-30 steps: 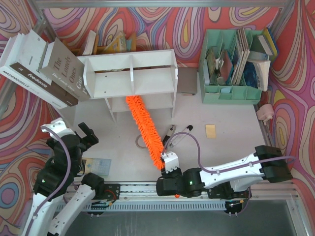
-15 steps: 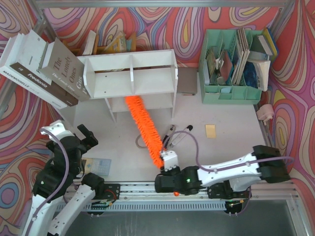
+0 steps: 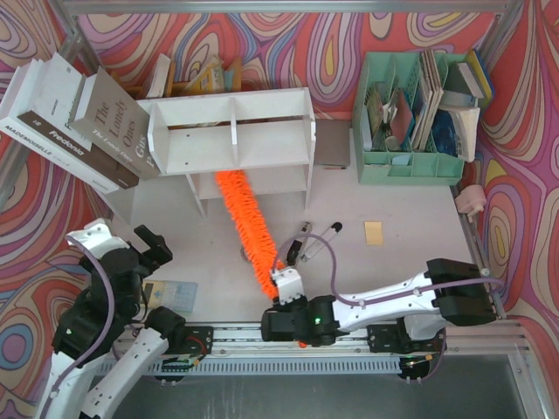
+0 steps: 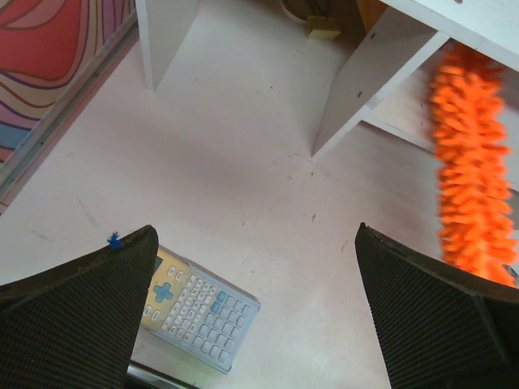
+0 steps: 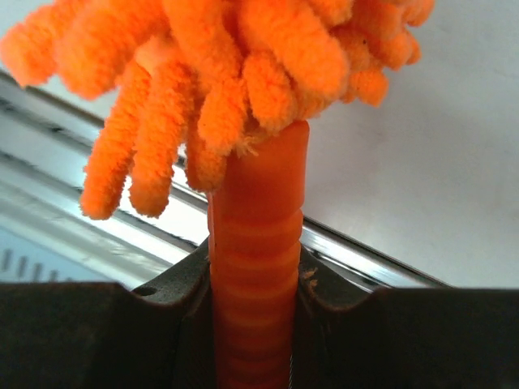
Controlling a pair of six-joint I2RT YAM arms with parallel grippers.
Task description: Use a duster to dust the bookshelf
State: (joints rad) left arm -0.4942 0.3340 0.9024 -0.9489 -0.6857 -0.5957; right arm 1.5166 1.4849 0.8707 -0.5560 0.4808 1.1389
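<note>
Our right pincer (image 5: pixel 255 279), clamped on the handle of the duster (image 3: pixel 247 218), has shifted left, so the fluffy head sweeps leftward through the lower tier of the bookshelf (image 3: pixel 262 109). Our left pincer (image 4: pixel 255 235) gapes wide and empty.

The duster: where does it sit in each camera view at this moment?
Top external: centre, duster slanting from the bookshelf lower tier to the right gripper.
Left wrist: duster at the right edge, blurred, right of the bookshelf's upright.
Right wrist: duster fills the top, handle clamped at centre.
Shared landmark: the bookshelf, in top and left wrist views only.
</note>
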